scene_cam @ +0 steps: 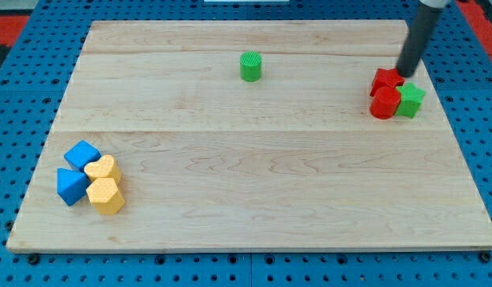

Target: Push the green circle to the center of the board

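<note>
The green circle (pixel 251 66) stands alone on the wooden board (pixel 253 159), near the view's top, a little right of the middle. My tip (pixel 405 74) is far to its right, just above a red block (pixel 387 80) in a cluster at the view's right. The dark rod rises from the tip to the view's top right corner.
The right cluster holds the red block, a red cylinder (pixel 383 104) and a green star-like block (pixel 410 100). At the lower left sit two blue blocks (pixel 82 153) (pixel 71 186) and two yellow blocks (pixel 104 169) (pixel 107 196). A blue pegboard (pixel 14 119) surrounds the board.
</note>
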